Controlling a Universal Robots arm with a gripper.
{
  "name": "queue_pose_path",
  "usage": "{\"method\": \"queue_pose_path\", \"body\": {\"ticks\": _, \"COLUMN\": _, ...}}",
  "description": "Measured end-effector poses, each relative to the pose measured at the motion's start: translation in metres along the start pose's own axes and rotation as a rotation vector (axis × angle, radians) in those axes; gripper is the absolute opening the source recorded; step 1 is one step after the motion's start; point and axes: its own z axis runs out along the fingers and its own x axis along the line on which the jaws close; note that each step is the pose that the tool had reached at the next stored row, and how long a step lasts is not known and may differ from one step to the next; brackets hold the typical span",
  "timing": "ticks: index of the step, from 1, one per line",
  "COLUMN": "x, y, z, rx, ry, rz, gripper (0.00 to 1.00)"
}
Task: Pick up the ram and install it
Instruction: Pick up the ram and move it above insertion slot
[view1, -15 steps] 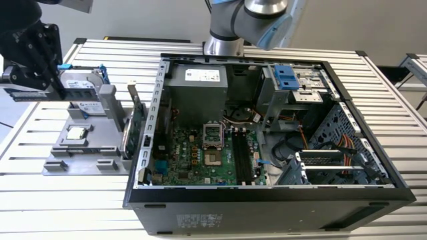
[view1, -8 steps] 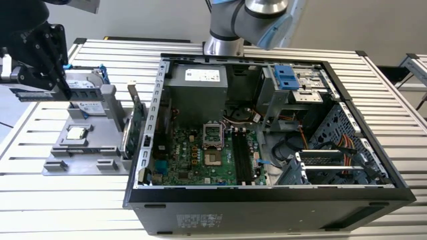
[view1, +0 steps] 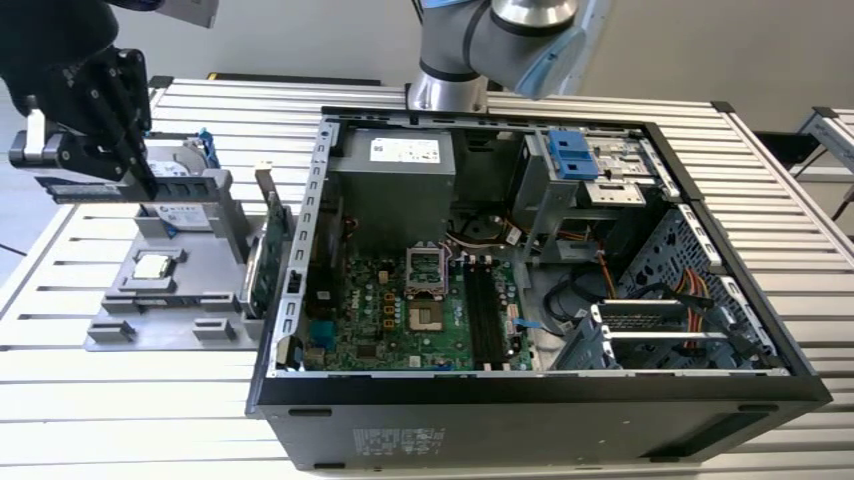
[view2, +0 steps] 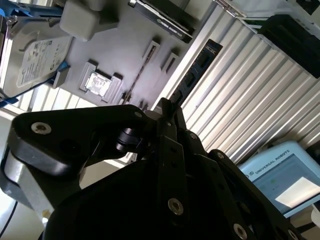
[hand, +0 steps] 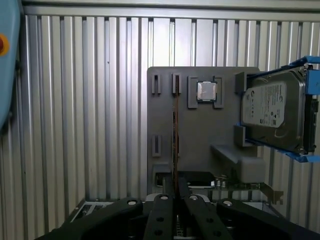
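Pinching a thin, dark bluish-green ram stick (hand: 175, 135): black two-finger gripper (hand: 175, 186), above grey slotted tray (hand: 200, 135). Silver hard drive (hand: 289, 117): white printed label (hand: 262, 106).

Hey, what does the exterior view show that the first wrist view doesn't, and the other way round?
Exterior view: the inside of the open computer case, with motherboard and power supply, plus the arm behind it. First wrist view: a light-blue casing with an orange button. Both: the gray fixture carrying the processor chip and hard drive, and the tool shut on the ram.
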Motion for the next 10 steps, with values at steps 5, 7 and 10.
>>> {"method": "queue_pose_path", "body": {"ticks": 5, "x": 0.0000, "y": -0.0071, "z": 0.0001, "rx": -0.0002, "ry": 0.0000, "rz": 0.000, "gripper": 0.00}}
{"method": "queue_pose_path", "body": {"ticks": 7, "x": 0.0000, "y": -0.0100, "z": 0.0001, "rx": -0.0002, "ry": 0.0000, "rz": 0.000, "gripper": 0.00}}
{"method": "queue_pose_path", "body": {"ticks": 10, "x": 0.0000, "y": -0.0143, "z": 0.0002, "rx": -0.0003, "ry": 0.0000, "rz": 0.000, "gripper": 0.00}}
